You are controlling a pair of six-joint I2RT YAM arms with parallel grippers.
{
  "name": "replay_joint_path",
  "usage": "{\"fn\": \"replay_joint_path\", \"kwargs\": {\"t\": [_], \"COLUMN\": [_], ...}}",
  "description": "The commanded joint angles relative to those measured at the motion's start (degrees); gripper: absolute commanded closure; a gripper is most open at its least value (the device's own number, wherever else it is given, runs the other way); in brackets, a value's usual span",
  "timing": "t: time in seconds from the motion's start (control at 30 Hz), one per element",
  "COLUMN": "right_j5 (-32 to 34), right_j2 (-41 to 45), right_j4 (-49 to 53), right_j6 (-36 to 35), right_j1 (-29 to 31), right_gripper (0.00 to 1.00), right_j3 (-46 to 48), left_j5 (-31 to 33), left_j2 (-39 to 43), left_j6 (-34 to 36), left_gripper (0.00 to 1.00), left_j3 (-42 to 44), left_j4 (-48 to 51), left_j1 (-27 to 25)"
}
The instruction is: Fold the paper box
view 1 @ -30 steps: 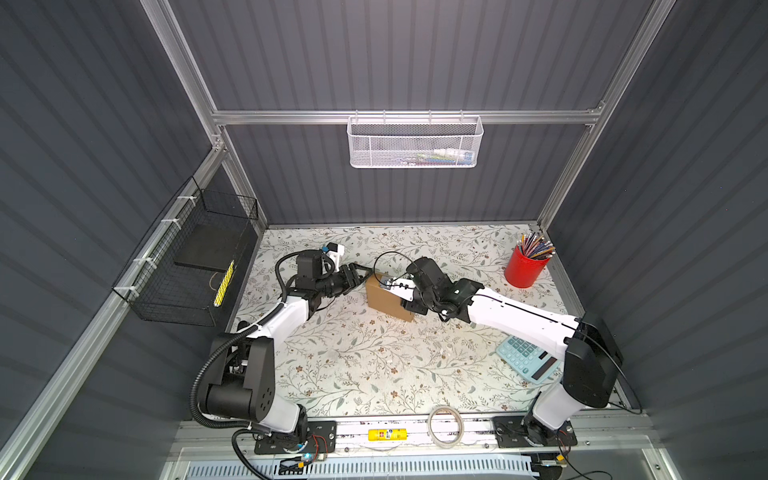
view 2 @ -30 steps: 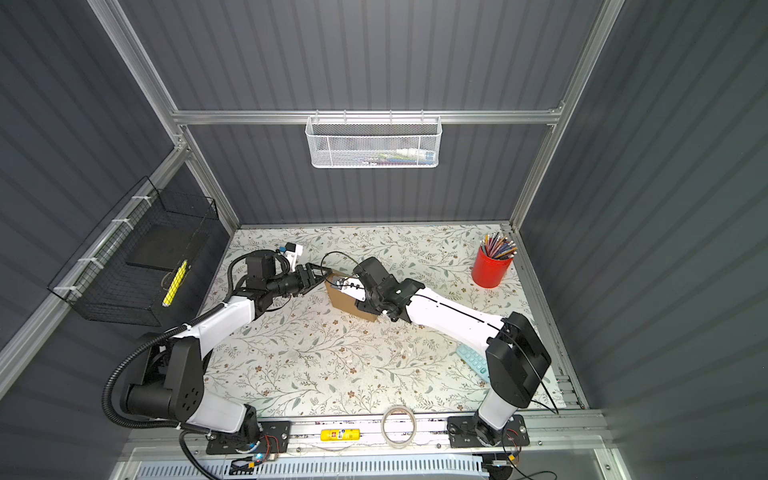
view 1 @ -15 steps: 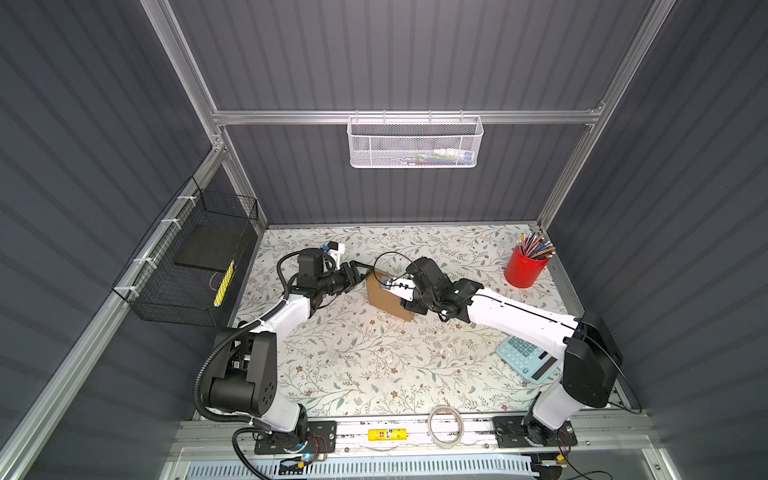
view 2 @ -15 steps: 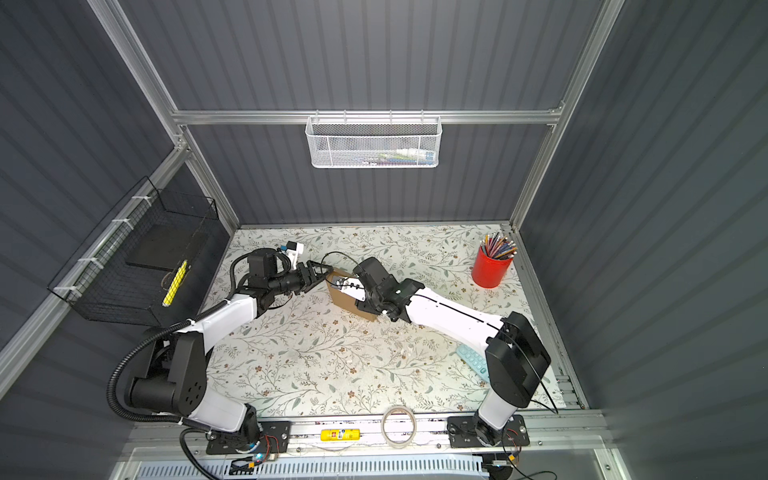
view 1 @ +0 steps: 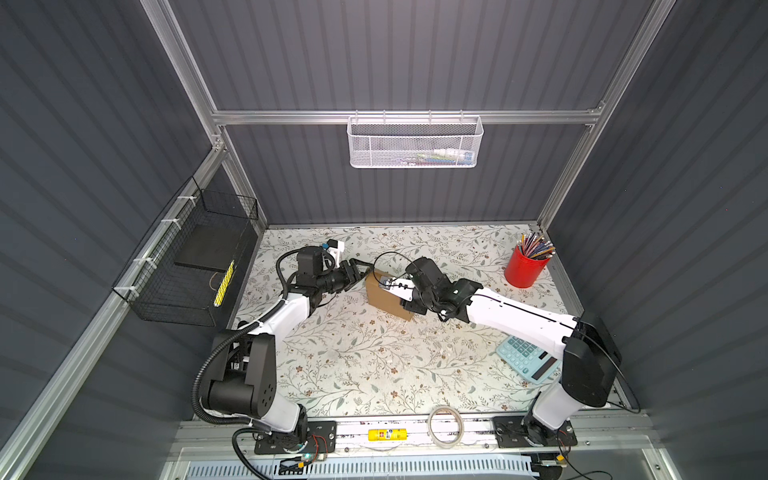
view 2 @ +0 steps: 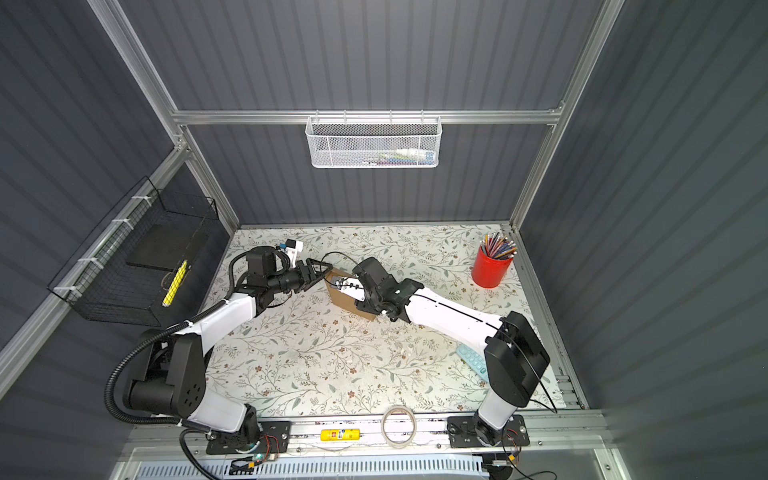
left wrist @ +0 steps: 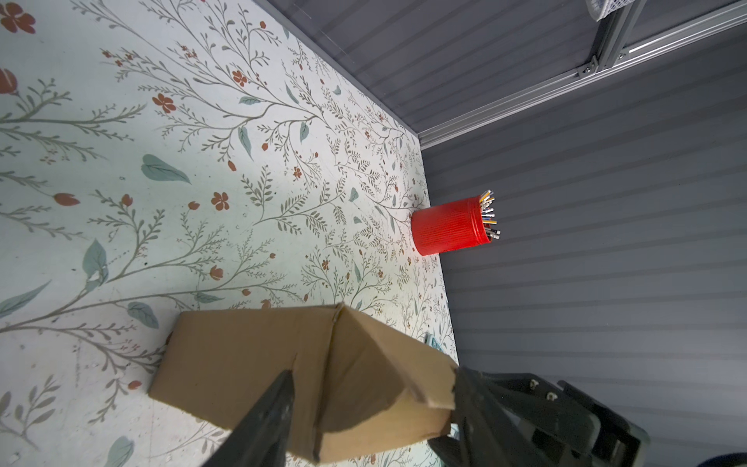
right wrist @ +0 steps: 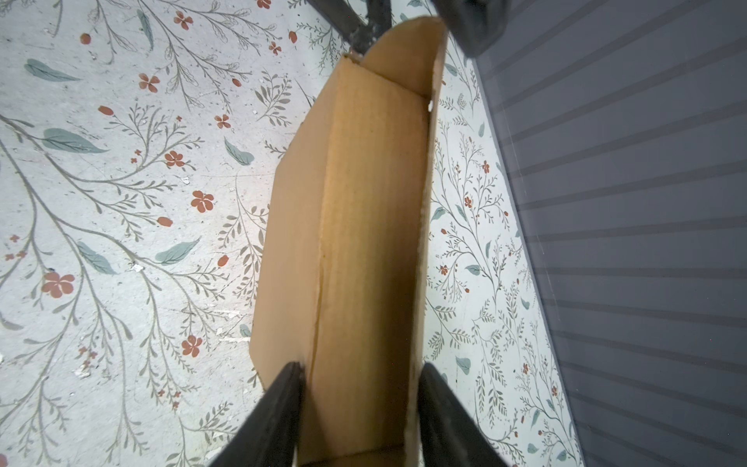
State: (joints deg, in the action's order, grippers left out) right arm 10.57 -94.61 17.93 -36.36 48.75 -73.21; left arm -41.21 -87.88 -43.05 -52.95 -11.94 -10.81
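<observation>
The paper box (view 1: 384, 301) (view 2: 345, 301) is a small brown cardboard box, partly folded, standing on the floral table between both arms. My left gripper (view 1: 365, 269) (view 2: 326, 266) reaches its far left end. In the left wrist view the fingers of that gripper (left wrist: 374, 372) straddle this end of the box (left wrist: 242, 356), and one finger touches a bent flap edge. My right gripper (view 1: 399, 291) (view 2: 357, 293) is over the box's other end. In the right wrist view the right gripper (right wrist: 360, 366) presses on both long walls of the open box (right wrist: 372, 202).
A red cup of pencils (view 1: 524, 270) stands at the back right. A pale blue calculator (view 1: 525, 359) lies beside the right arm's base. A tape roll (view 1: 445, 420) sits at the front edge. A black wire basket (view 1: 195, 257) hangs on the left wall.
The right jaws have narrowed slightly on the box. The left arm has shifted a little. The box stays in place.
</observation>
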Motion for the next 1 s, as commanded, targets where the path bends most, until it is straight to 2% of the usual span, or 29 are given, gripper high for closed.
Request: {"fn": "replay_joint_path", "kwargs": {"t": [0.0, 0.13, 0.6, 0.77, 0.97], "right_j5": [-0.3, -0.2, 0.1, 0.1, 0.4], "right_j2": [-1.4, -1.4, -1.9, -2.6, -2.6], "right_j4": [1.6, 1.6, 0.1, -0.8, -1.0], "right_j6": [-0.3, -0.3, 0.3, 1.0, 1.0], "right_j1": [0.3, 0.3, 0.3, 0.3, 0.3], "right_gripper": [0.53, 0.53, 0.53, 0.53, 0.52], "right_j3": [-0.8, -0.9, -0.2, -0.1, -0.4], "left_j5": [-0.8, -0.8, -0.3, -0.4, -0.2], "left_j2": [-1.8, -2.5, -4.3, -5.2, -5.1], "left_j6": [-1.0, -1.0, -1.3, -1.5, -0.6], "left_gripper": [0.37, 0.38, 0.59, 0.63, 0.6], "left_j3": [-1.7, -0.8, 1.2, 0.8, 1.0], "left_j4": [-1.4, -1.7, -3.3, -3.6, -2.8], "left_j1": [0.2, 0.2, 0.2, 0.2, 0.2]}}
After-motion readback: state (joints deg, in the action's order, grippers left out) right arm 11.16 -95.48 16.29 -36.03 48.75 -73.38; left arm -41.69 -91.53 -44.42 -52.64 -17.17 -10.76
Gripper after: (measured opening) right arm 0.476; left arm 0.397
